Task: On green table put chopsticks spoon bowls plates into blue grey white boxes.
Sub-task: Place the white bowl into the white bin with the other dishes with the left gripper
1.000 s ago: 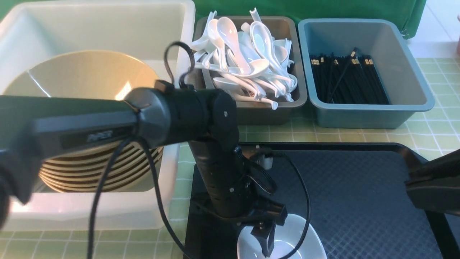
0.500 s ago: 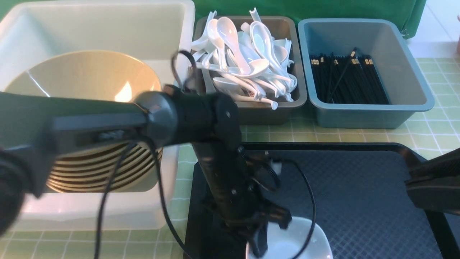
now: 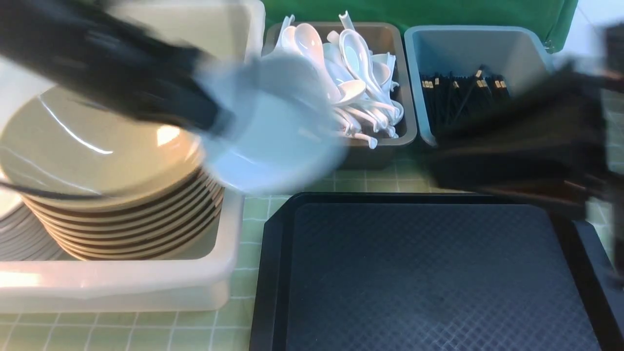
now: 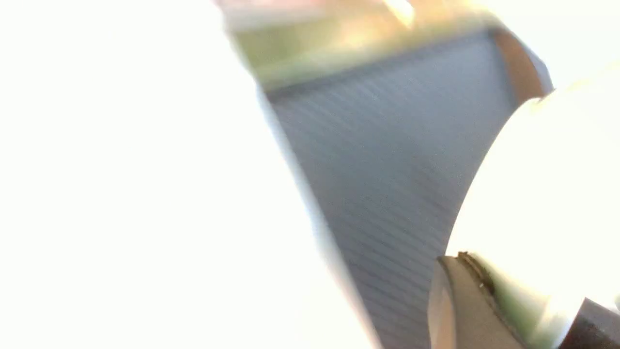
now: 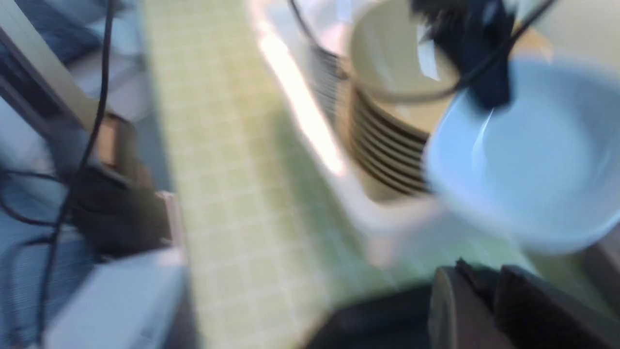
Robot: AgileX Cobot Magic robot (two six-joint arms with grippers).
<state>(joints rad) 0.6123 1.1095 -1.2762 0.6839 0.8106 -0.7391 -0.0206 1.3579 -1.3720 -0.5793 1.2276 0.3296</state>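
Note:
My left gripper [image 3: 214, 122] is shut on the rim of a white bowl [image 3: 273, 131] and holds it in the air, blurred, over the right wall of the white box [image 3: 229, 219]. That box holds a stack of tan plates [image 3: 97, 146]. The right wrist view shows the bowl [image 5: 528, 160] hanging beside the stack. White spoons [image 3: 351, 63] fill the grey box [image 3: 404, 136]. Black chopsticks [image 3: 463, 97] lie in the blue box [image 3: 487, 34]. My right gripper [image 3: 438, 165], blurred, hangs in front of the blue box, fingers slightly apart with nothing between them.
A black tray [image 3: 414, 273] lies on the green checked table [image 3: 243, 209] in front of the boxes, bare. Grey plates [image 3: 19, 239] show at the white box's left end.
The left gripper closed on the white bowl on the tray, lifted it and swung it up and left toward the white box. The right arm rose and moved in from the right.

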